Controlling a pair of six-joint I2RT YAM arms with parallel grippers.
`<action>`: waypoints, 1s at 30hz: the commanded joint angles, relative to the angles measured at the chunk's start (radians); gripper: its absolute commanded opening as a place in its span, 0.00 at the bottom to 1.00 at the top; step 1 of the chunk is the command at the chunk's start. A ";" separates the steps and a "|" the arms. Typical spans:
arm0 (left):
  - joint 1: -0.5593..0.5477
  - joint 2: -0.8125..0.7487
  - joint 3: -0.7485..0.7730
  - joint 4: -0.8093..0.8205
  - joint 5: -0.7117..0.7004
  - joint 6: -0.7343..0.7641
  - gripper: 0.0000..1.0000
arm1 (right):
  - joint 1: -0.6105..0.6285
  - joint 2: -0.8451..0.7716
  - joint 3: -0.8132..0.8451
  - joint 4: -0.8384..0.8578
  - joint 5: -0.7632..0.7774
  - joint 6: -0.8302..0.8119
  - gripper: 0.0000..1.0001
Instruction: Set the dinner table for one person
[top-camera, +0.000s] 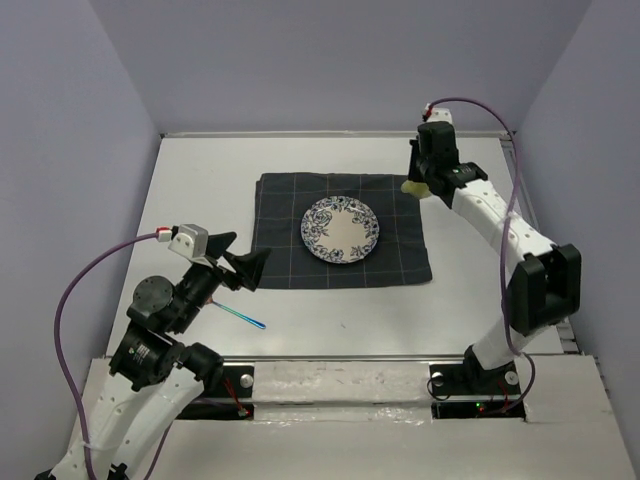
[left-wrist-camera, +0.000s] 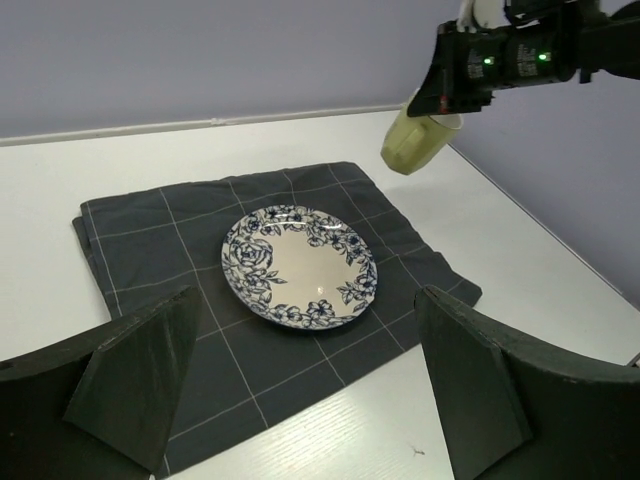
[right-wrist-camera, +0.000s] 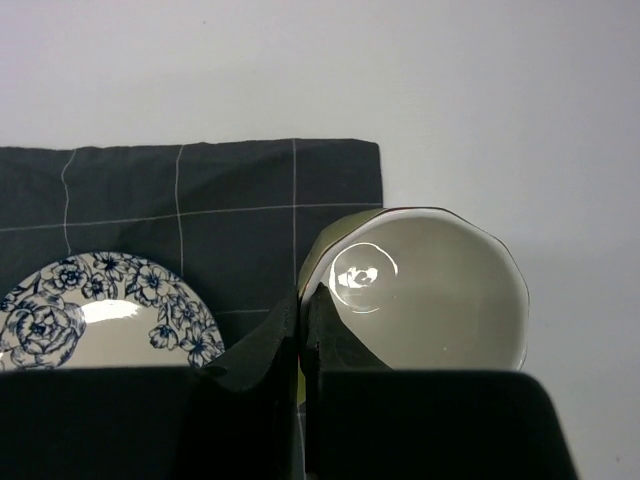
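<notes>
The white dinner table (top-camera: 200, 180) carries a dark grey grid cloth (top-camera: 290, 255) with a blue-flowered plate (top-camera: 340, 229) in its middle. My right gripper (top-camera: 419, 180) is shut on the rim of a pale yellow-green cup (top-camera: 414, 188), one finger inside and one outside, and holds it tilted in the air over the cloth's far right corner. The right wrist view shows the cup's inside (right-wrist-camera: 430, 300) and my pinching gripper (right-wrist-camera: 303, 312). My left gripper (top-camera: 246, 268) is open and empty above the cloth's near left edge; its view shows the plate (left-wrist-camera: 300, 267) and the cup (left-wrist-camera: 412, 145).
A thin blue utensil (top-camera: 241, 316) lies on the table near the left arm, partly hidden by it. Lilac walls close in the table at the back and both sides. The arm bases stand at the near edge.
</notes>
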 joint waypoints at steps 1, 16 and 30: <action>0.009 0.018 0.007 0.017 -0.013 0.020 0.99 | 0.002 0.120 0.167 0.066 -0.061 -0.102 0.00; 0.038 0.051 0.009 0.021 -0.021 0.026 0.99 | 0.002 0.453 0.427 0.021 -0.046 -0.182 0.00; 0.072 0.073 0.011 0.022 -0.035 0.026 0.99 | 0.002 0.409 0.484 -0.032 -0.035 -0.159 0.66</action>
